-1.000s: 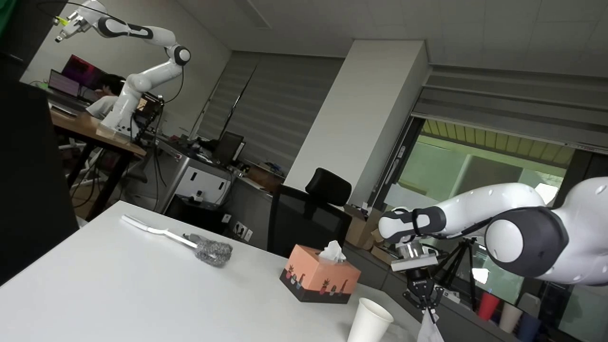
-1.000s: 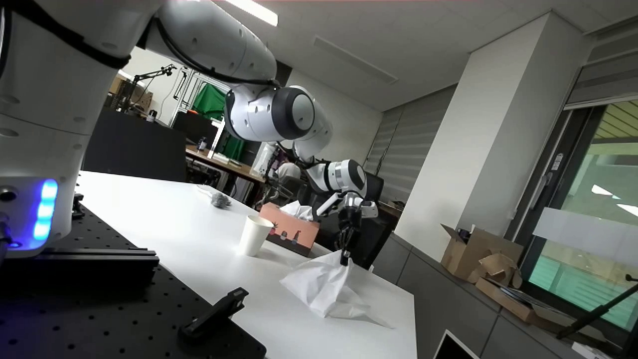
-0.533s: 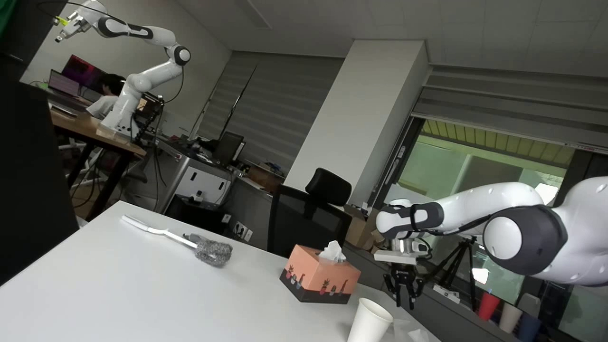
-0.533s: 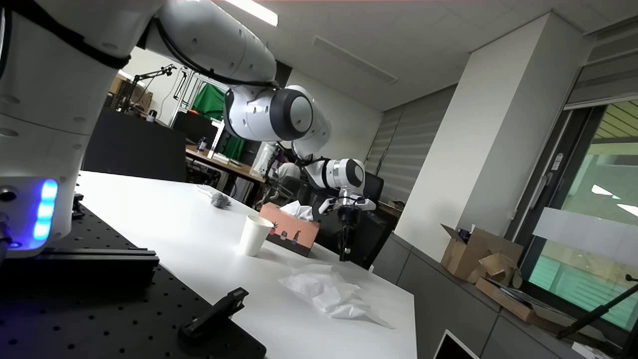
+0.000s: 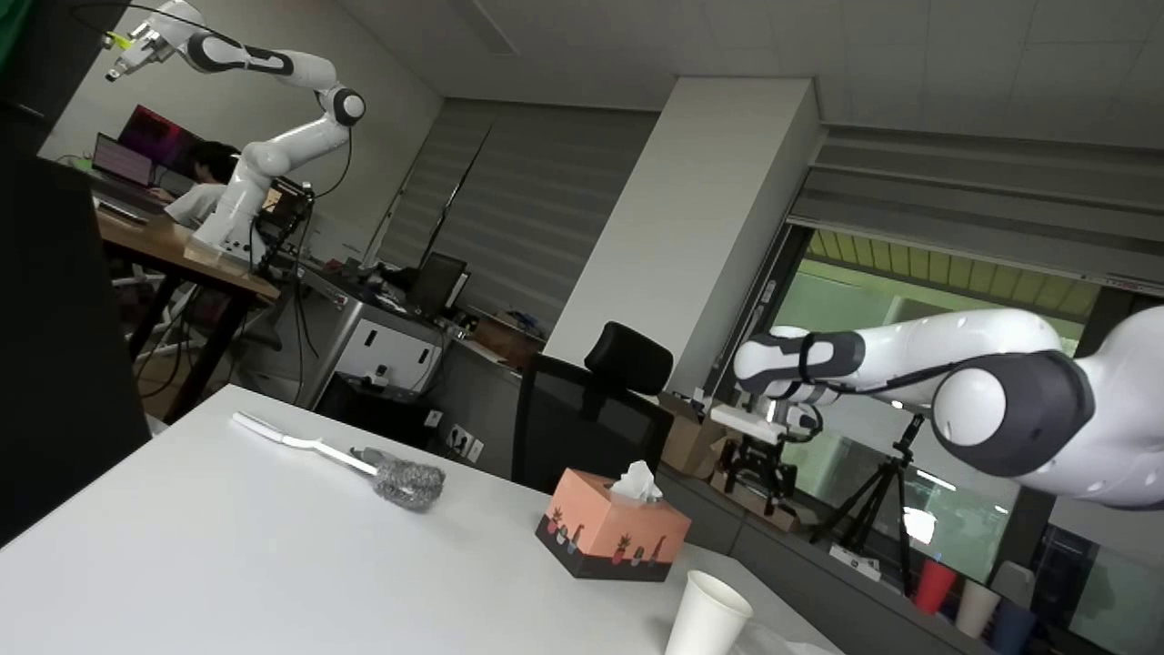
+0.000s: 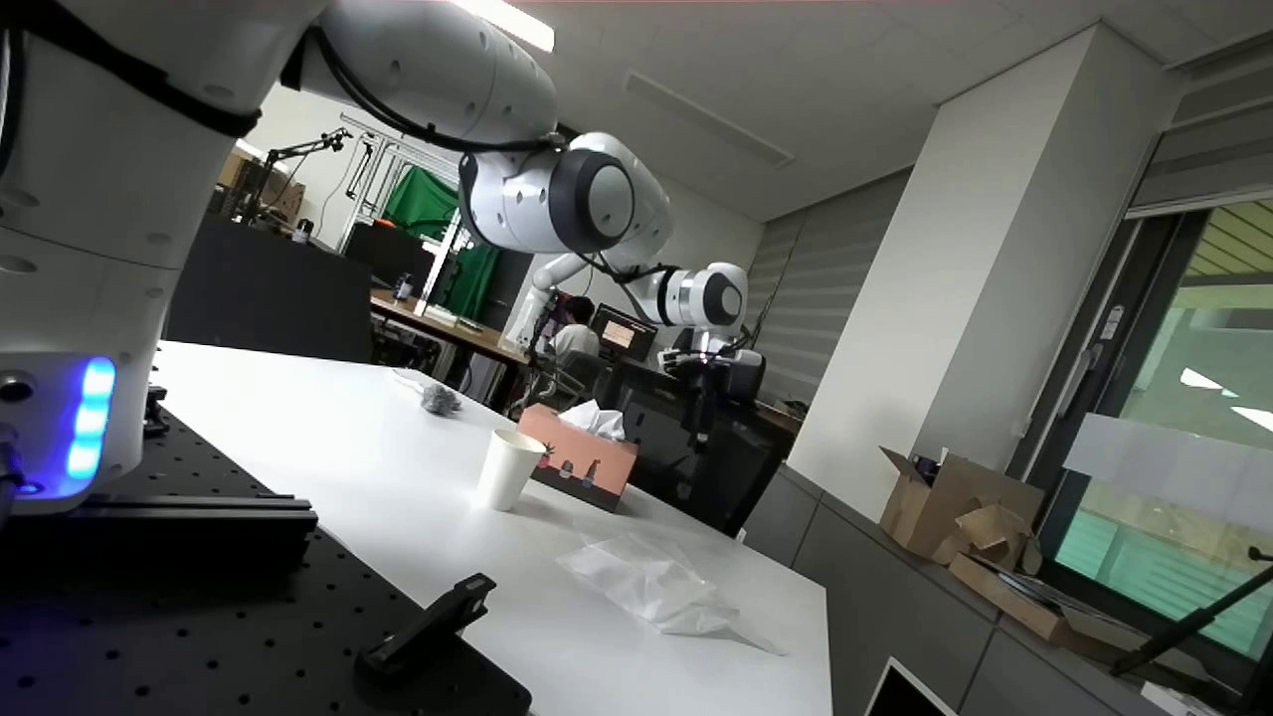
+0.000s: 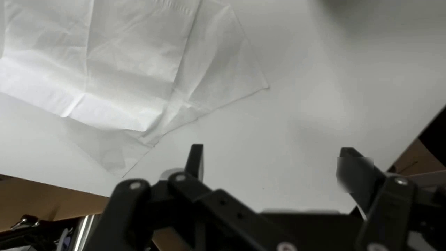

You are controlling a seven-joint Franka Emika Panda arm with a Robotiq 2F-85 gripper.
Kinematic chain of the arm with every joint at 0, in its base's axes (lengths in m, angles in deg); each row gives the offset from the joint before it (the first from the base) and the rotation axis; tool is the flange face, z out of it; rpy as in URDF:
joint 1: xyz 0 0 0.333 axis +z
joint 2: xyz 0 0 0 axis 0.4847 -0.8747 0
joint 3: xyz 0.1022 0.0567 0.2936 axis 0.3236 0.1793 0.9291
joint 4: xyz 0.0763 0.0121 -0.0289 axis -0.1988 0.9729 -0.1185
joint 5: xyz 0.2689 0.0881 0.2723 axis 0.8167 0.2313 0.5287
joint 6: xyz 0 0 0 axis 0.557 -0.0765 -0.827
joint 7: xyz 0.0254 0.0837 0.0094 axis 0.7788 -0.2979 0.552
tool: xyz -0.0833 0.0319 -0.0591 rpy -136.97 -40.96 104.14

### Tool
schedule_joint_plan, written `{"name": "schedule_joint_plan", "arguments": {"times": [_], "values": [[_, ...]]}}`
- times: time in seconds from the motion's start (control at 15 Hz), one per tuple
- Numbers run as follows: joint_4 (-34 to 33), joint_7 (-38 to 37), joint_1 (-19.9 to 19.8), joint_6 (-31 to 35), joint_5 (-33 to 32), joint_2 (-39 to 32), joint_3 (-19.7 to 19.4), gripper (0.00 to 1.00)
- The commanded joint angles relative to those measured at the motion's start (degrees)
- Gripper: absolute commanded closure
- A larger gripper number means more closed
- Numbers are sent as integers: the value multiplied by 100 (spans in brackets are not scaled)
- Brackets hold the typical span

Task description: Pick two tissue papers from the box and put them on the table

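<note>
White tissue papers [image 6: 651, 587] lie loosely spread on the white table [image 6: 368, 428], close to its edge. In the wrist view the tissue papers [image 7: 129, 62] overlap in layers; how many sheets I cannot tell. My gripper [image 7: 273, 148] is open, with bare tabletop showing between its fingertips. It hangs well above the table in both exterior views, beyond the box, and touches nothing: gripper [image 5: 751, 498], gripper [image 6: 701, 443]. The salmon box [image 5: 618, 532] with a dark base stands upright, and a further tissue [image 5: 637, 482] pokes out of its top slot.
A white paper cup [image 6: 509, 469] stands between the box and the black mounting plate [image 6: 199, 636]. A grey-headed brush [image 5: 409, 482] with a white handle lies farther along the table. A black clamp [image 6: 433, 631] sits at the plate's corner. An office chair [image 5: 591, 423] stands behind the box.
My gripper, shut on a raised tissue a second ago, has opened and let it go. The tissue has sunk flat onto the table, and the arm has risen away. Box and cup have not moved.
</note>
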State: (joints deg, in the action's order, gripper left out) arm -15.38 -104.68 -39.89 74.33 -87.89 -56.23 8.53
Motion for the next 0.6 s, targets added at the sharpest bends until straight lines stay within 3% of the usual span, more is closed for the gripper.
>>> {"name": "schedule_joint_plan", "arguments": {"times": [0.0, 0.53], "values": [[0, -18, 12, -4, 49, 92, 35, 0], [20, -56, 27, -15, 68, 164, 76, 0]]}}
